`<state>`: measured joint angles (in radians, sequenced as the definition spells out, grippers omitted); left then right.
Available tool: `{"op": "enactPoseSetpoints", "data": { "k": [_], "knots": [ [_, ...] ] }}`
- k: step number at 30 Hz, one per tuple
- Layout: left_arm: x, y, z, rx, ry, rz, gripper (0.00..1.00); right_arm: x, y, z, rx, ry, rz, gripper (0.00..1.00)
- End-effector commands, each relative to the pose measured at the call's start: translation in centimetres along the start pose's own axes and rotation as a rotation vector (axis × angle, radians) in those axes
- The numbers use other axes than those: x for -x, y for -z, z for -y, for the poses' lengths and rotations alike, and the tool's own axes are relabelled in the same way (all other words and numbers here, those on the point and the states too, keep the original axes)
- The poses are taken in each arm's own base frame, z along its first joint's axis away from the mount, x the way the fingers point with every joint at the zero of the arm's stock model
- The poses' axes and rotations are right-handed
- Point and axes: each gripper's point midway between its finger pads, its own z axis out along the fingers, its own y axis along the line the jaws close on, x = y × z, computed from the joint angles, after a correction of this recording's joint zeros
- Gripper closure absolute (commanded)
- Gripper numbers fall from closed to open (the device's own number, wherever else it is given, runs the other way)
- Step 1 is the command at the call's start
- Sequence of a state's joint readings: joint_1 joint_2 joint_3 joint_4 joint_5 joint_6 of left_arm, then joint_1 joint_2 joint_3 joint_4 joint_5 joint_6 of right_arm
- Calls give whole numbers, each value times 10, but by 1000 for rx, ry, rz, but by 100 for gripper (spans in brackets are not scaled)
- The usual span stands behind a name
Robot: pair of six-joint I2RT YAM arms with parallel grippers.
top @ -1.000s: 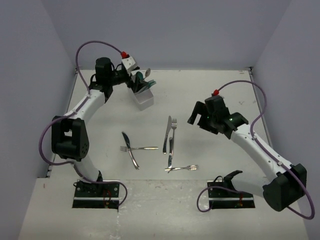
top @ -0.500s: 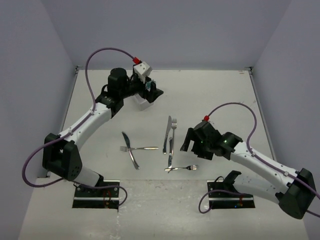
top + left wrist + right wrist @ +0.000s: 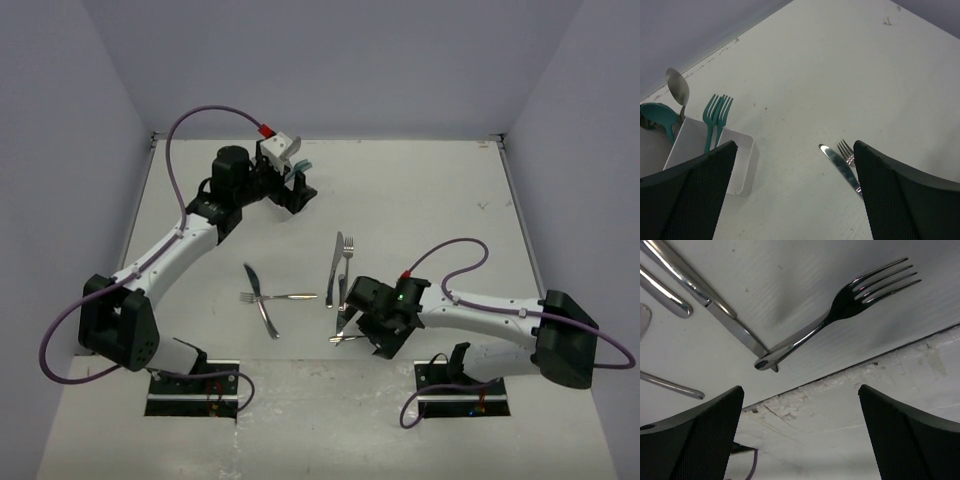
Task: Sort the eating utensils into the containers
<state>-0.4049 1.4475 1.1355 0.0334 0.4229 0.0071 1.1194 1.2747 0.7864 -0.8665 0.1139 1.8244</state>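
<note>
The white container (image 3: 742, 157) holds two teal forks (image 3: 716, 117), a teal spoon (image 3: 657, 117) and a silver spoon (image 3: 678, 89), all standing. My left gripper (image 3: 288, 197) hovers open over it and hides it in the top view. Silver utensils lie mid-table: a knife (image 3: 335, 268), a fork (image 3: 347, 262), and a crossed knife (image 3: 260, 300) and fork (image 3: 285, 297). My right gripper (image 3: 370, 325) is low and open near the front edge. In the right wrist view a silver fork (image 3: 840, 315) lies just beyond the right gripper (image 3: 801, 390), overlapping a knife (image 3: 715, 310). Both grippers are empty.
A rough seam (image 3: 865, 365) marks the table's front edge beneath the right gripper. The purple cable (image 3: 440, 255) loops above the right arm. Side walls bound the table left and right. The left wrist view shows the knife (image 3: 840, 167) and fork (image 3: 846, 152) ahead.
My right arm has swung down and left from mid-right to the fork at the front edge. My left arm has shifted slightly over the container. Both grippers stayed open.
</note>
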Motion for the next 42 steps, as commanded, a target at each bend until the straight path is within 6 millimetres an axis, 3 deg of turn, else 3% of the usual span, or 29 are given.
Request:
{"op": "enactPoseSetpoints", "data": {
  "k": [1,4,8,12,16,19,21,25,29,34,38,39,40,41,42],
  "knots": [
    [23,18,6,1,-12,70,0,11,-10,-11,40,-254,55,2],
    [30,23,10,-11,-30,106,0,21,-10,-19,59,-303,111,4],
    [31,23,13,-27,-32,114,0,16,-24,-13,4,-328,108,7],
    [28,22,12,-22,-32,109,0,12,-39,-10,4,-358,84,25],
    [24,22,13,-27,-27,100,0,17,-49,13,-75,-410,115,29],
    [22,22,13,-27,-27,100,0,19,-52,13,-72,-404,132,37],
    [21,23,13,-26,-28,98,0,21,-56,16,-99,-389,150,48],
    [20,24,12,-19,-29,94,0,24,-56,16,-119,-357,183,79],
    [20,27,17,-38,-29,103,0,41,-43,9,-97,-295,276,100],
    [25,25,30,-106,19,120,0,78,-8,-26,52,-68,469,100],
    [24,23,51,-222,142,127,0,109,39,-61,185,174,649,100],
    [36,23,57,-251,212,181,0,118,52,-74,208,273,685,100],
    [26,21,63,-285,252,175,0,120,61,-87,255,327,683,100],
    [30,21,67,-314,266,193,0,128,80,-113,382,311,686,100],
    [24,19,69,-328,320,177,0,131,86,-121,408,480,703,100]
  ]
}}
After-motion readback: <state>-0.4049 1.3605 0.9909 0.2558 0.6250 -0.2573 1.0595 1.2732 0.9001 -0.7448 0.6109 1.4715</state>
